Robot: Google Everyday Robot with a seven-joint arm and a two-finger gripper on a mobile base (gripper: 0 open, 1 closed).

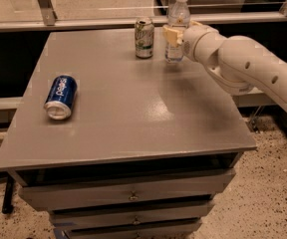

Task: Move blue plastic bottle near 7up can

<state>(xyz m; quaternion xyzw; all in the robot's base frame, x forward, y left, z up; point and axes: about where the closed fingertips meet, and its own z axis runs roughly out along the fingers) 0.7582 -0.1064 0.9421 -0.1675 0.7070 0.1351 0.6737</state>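
The blue plastic bottle [177, 20] is a clear bottle with a white cap, upright near the table's far edge. The 7up can [144, 38], silver and green, stands upright just left of it with a small gap between them. My gripper [176, 38] reaches in from the right on a white arm and is shut on the bottle's middle, with a tan finger [170, 35] across the bottle's front. The bottle's base is at or just above the tabletop.
A dark blue Pepsi can [61, 96] lies on its side at the table's left. The grey table [133, 113] has drawers below its front edge. A metal rail and glass [83, 9] run behind the table. My arm [248, 66] spans the right side.
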